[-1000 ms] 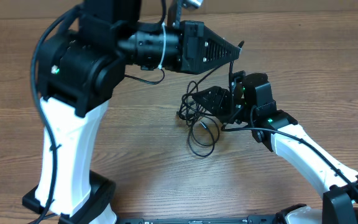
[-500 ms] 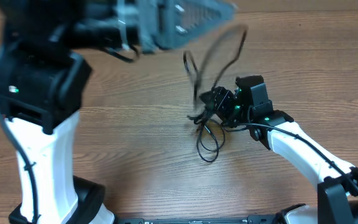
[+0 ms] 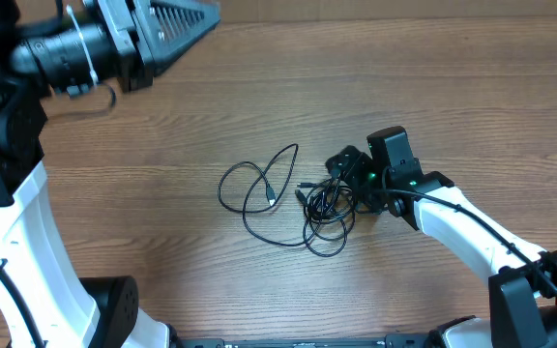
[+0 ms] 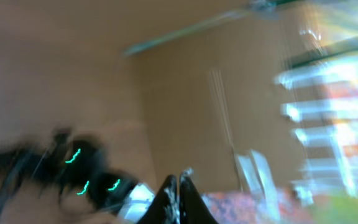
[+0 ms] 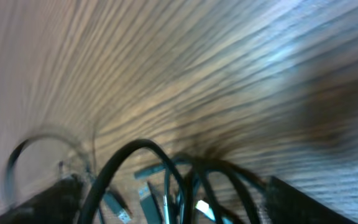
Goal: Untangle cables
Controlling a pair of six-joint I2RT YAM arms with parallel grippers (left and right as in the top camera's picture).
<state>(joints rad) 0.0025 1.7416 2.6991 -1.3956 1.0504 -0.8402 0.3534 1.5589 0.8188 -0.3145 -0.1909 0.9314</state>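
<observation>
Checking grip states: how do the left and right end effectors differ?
Left end effector is shut, no cable seen in it; right end effector is open, cables between its jaws. Left is raised, far from the cables; right is low among them. Both are black.

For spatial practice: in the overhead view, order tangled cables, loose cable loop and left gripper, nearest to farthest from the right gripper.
1. tangled cables, by the right gripper.
2. loose cable loop, further left.
3. left gripper, far upper left.
</observation>
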